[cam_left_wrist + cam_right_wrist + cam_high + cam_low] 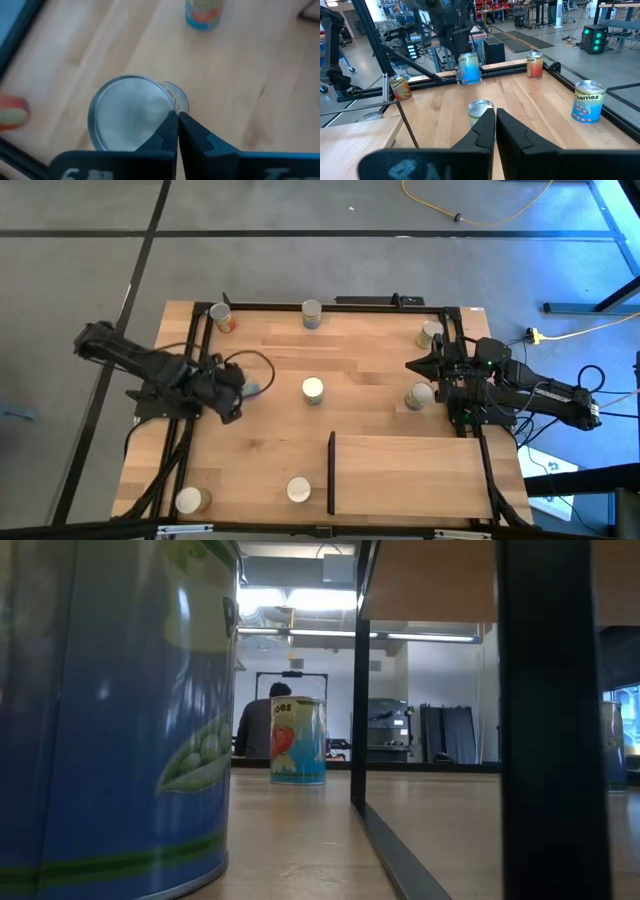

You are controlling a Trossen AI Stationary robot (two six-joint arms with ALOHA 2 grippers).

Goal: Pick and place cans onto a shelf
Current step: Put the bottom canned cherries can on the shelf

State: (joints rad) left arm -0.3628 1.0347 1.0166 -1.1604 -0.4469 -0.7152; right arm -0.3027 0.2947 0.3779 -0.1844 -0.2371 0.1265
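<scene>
My left gripper [240,390] [177,120] is over the table's left part, shut on a blue-sided can [132,117] [468,69] with a silvery top. My right gripper [410,365] [495,115] waits at the right side, shut and level, with nothing in it. It points at a can [312,388] [480,111] standing mid-table. Other cans stand upright on their bases at the far edge [220,318] [311,313], beside the right arm [430,333] [419,395] and near the front [298,490] [188,500]. The shelf [410,475] is the light panel at the near right. My left gripper has its two fingertips [170,125] closed together on the can's top rim [171,111], at the side of the lid nearest the wrist. The fingers come from above, slanting down. The can hangs below them, tilted, and looks lifted off the tabletop.
Black frame bars run along the table's left [195,370] and far [340,305] edges. The shelf's black bar [331,472] and post [555,720] stand at its left short edge. In the low view, a large blue can [110,720] fills the left. A person [262,725] sits beyond the table.
</scene>
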